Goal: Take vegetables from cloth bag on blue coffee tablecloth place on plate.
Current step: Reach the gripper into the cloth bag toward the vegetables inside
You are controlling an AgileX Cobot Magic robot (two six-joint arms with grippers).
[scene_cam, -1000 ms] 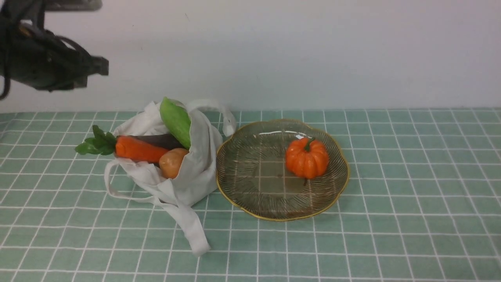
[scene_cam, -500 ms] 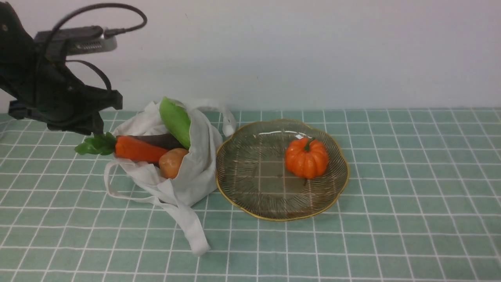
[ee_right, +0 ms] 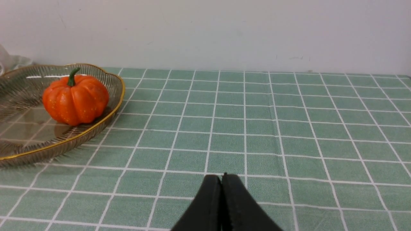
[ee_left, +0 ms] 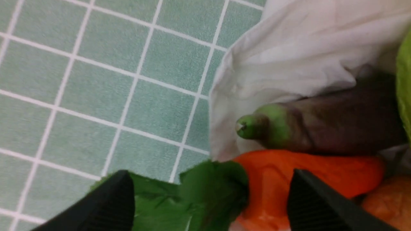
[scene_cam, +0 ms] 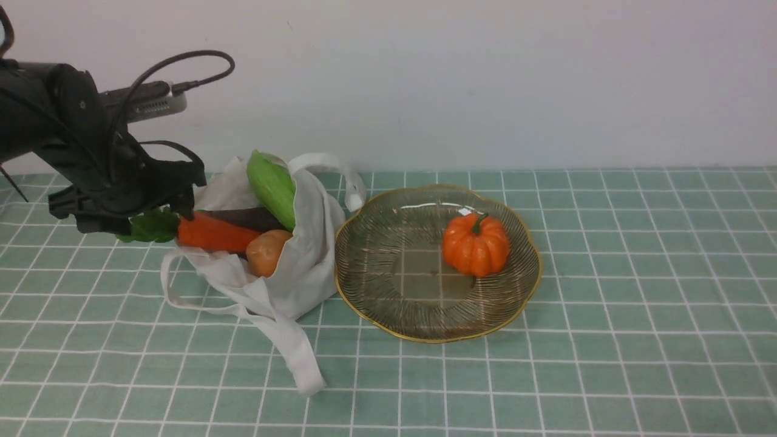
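Four toy vegetables poke out of the open mouth of the cloth bag (scene_cam: 303,255): an orange carrot (scene_cam: 212,233) whose green leafy top (scene_cam: 152,226) hangs out past the bag's edge on the robot's left, a dark purple eggplant (scene_cam: 243,216) lying against the carrot just behind it, a tan potato (scene_cam: 267,250) tucked at the carrot's tip, and a light-green gourd (scene_cam: 272,187) leaning up at the bag's rear. The bag lies slumped on the teal grid tablecloth (scene_cam: 607,303), one strap (scene_cam: 297,358) trailing toward the robot. Just beside the bag, on its right, sits the glass plate (scene_cam: 394,267) with its wavy gold rim. It holds a small orange pumpkin (scene_cam: 476,244) on the side away from the bag. The left gripper (ee_left: 205,199) hangs at the bag's left edge, jaws spread wide on either side of the carrot's crown and leaves, gripping nothing. The right gripper (ee_right: 221,205) is well away from the bag, beyond the plate, with its fingers pressed together and empty.
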